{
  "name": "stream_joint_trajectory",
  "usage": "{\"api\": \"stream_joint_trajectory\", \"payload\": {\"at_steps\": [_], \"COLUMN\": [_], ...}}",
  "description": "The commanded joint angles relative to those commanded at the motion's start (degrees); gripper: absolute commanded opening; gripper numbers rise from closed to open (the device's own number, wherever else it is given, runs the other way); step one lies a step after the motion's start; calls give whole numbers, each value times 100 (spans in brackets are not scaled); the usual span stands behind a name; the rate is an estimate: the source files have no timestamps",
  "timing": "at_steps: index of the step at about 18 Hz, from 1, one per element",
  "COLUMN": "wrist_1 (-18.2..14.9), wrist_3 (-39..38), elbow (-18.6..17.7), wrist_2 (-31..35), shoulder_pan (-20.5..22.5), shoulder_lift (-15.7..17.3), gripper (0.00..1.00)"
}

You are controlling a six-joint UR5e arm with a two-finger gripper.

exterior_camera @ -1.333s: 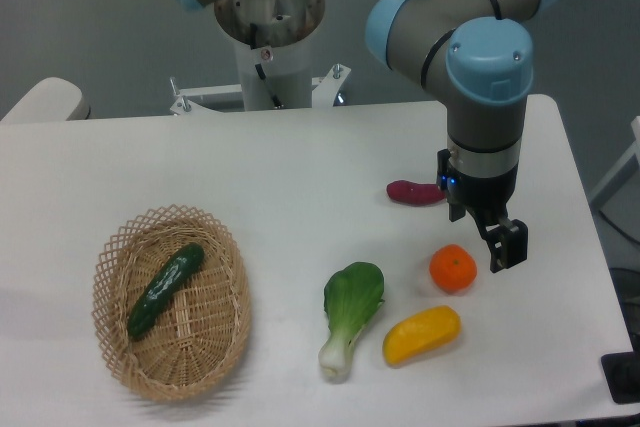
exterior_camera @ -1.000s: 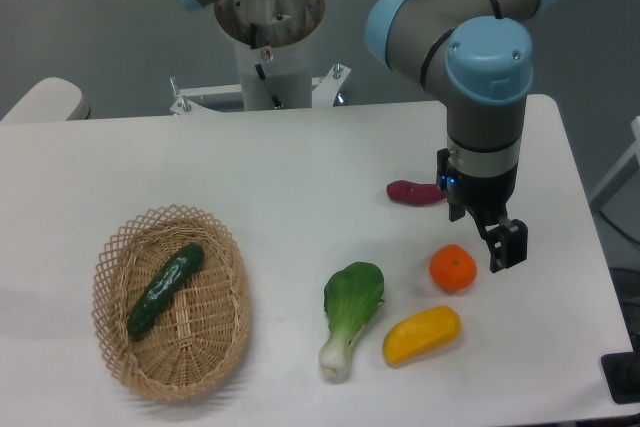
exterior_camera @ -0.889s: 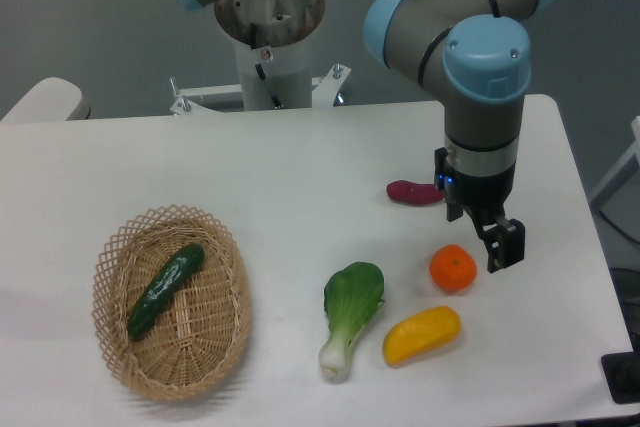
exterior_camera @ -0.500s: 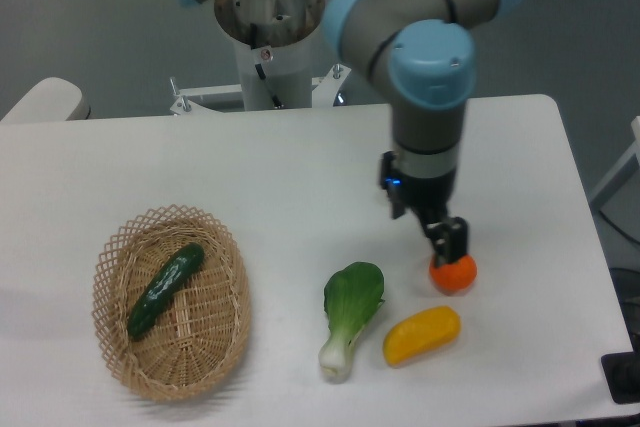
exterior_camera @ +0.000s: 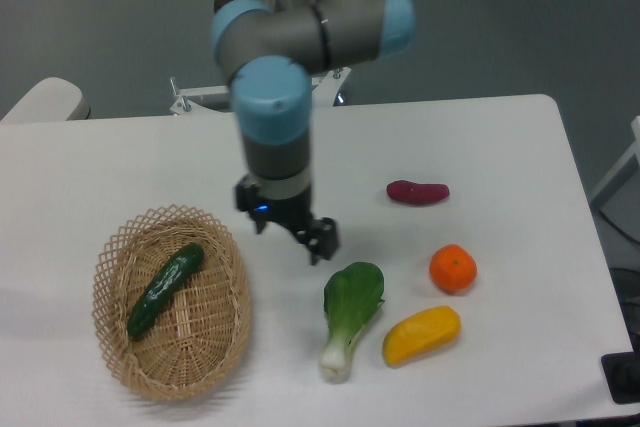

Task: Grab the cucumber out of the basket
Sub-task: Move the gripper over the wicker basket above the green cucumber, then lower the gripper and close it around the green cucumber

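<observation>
The dark green cucumber lies slantwise inside the oval wicker basket at the front left of the table. My gripper hangs over the table between the basket and the bok choy, to the right of the basket's rim and well apart from the cucumber. It holds nothing. The jaws stand wide open.
A light-green bok choy lies just below and right of the gripper. A yellow fruit, an orange and a purple sweet potato lie to the right. The arm's base stands at the back.
The arm has swung left across the table, from beside the orange at the right to a spot just right of the basket. The objects have not moved.
</observation>
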Motion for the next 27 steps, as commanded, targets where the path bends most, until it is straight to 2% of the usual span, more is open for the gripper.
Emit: {"api": "stream_joint_trajectory", "payload": {"at_steps": [2,5,7,17,21,27], "wrist_1": [219,474,528,861,993,1231], "wrist_3": [-722,-918,-980,-884,-506,-461], "elbow": [96,26,18,-61,-210,-343], "wrist_2": [-35,-88,-88,8,35,44], "shoulder_pan": [-219,-422,-554,-976,-1090,-1143], "shoulder_lift": [-211,-440,-545,-888,-906,-950], "gripper": [100,100,100,100,100,100]}}
